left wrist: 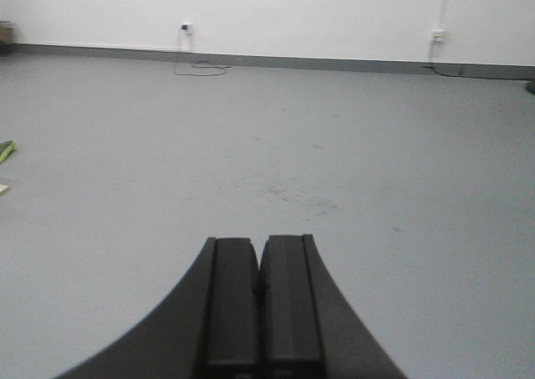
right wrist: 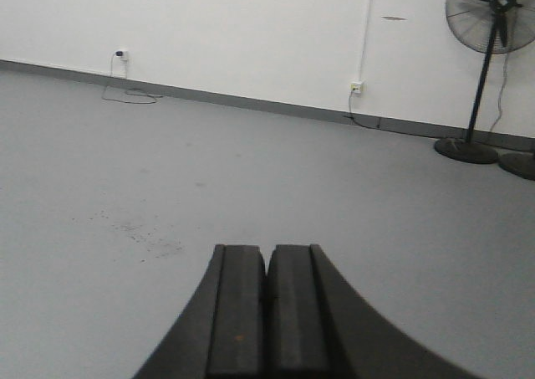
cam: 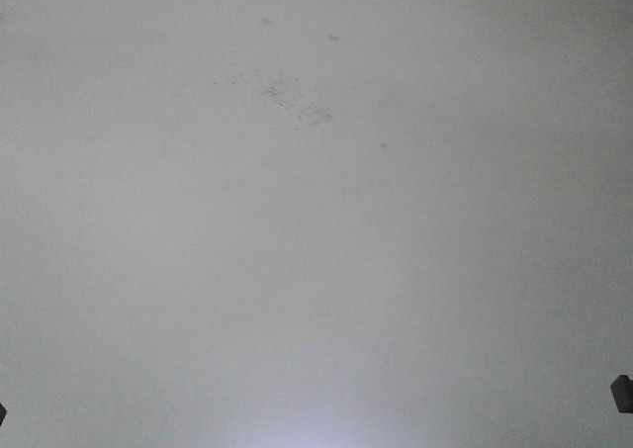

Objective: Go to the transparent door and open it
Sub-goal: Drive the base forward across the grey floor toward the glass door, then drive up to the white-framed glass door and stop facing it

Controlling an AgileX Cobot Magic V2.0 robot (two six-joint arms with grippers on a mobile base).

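While empty, all fingers [left wrist: 232, 308] [right wrist: 237, 312] together.

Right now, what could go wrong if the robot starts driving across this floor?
1. No door shows in any view, only floor and white wall, so it might drive the wrong way.
2. The standing fan and the loose cable near the wall could snag its base.
3. The left hand and right hand are both shut, so neither could grip a handle yet.
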